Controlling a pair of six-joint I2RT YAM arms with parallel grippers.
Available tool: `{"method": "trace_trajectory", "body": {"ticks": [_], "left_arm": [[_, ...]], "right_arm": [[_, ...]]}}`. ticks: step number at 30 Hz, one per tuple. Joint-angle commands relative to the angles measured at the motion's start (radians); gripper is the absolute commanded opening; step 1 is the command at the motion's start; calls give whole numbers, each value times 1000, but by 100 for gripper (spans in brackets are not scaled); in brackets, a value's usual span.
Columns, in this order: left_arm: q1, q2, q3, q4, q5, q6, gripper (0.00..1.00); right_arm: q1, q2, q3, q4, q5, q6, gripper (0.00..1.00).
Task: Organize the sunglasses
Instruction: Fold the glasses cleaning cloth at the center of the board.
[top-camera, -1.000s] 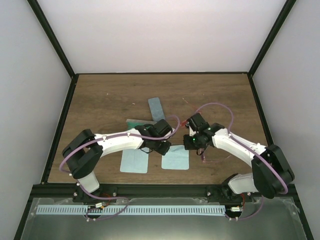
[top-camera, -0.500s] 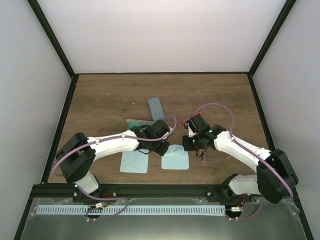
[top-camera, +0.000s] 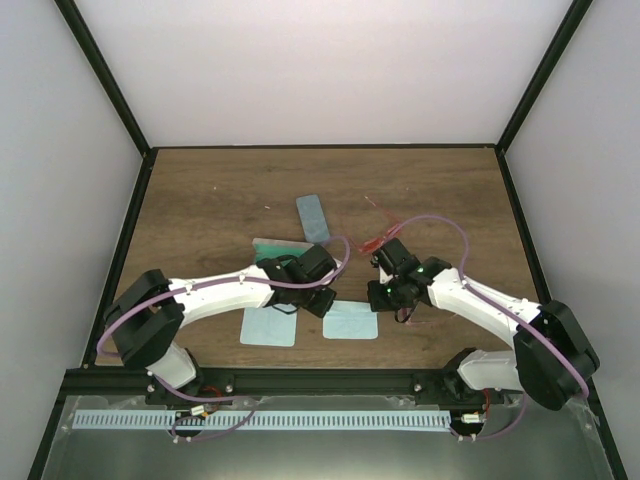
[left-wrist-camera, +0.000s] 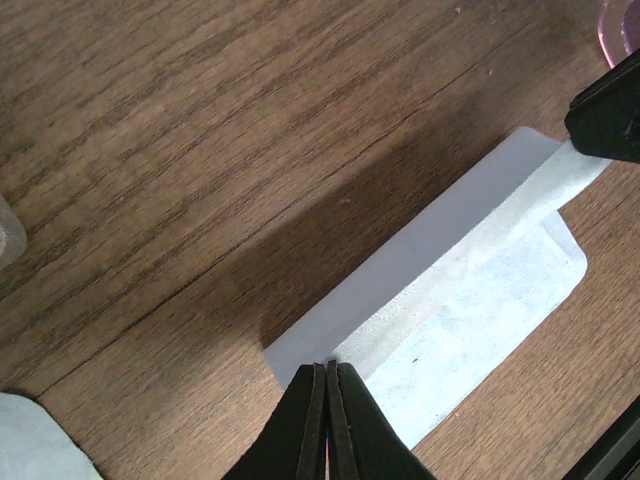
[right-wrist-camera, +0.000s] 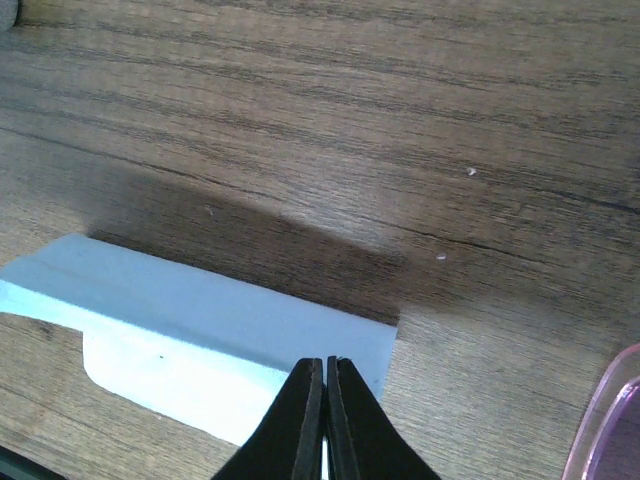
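A pale teal cloth (top-camera: 350, 322) lies near the table's front, between my two grippers. My left gripper (top-camera: 322, 300) is shut on its left far corner, seen in the left wrist view (left-wrist-camera: 328, 365). My right gripper (top-camera: 383, 290) is shut on its right far corner (right-wrist-camera: 325, 362). The held edge is lifted and turned over the rest of the cloth (left-wrist-camera: 470, 300), which also shows in the right wrist view (right-wrist-camera: 180, 320). The red-orange sunglasses (top-camera: 378, 241) lie just beyond the right gripper. A pink lens of the other pair shows at the right wrist view's corner (right-wrist-camera: 608, 420) and the left wrist view's edge (left-wrist-camera: 622, 30).
A blue-grey case (top-camera: 313, 217) lies mid-table. A green-lined case (top-camera: 278, 245) lies partly under the left arm. A second teal cloth (top-camera: 268, 326) lies flat to the left of the held one. Black frame rails edge the table.
Both grippers have moved toward the near edge, drawing the cloth's far edge over itself. The right arm has drawn back and uncovered the red-orange sunglasses.
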Motion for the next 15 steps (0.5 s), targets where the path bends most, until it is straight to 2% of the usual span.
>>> {"method": "trace_trajectory", "body": {"ticks": [1, 15], "left_arm": [[-7, -1, -13, 8, 7, 2, 4], [-26, 10, -23, 22, 16, -6, 4]], "right_arm": [[9, -5, -1, 2, 14, 19, 3], [19, -33, -27, -6, -2, 38, 2]]}}
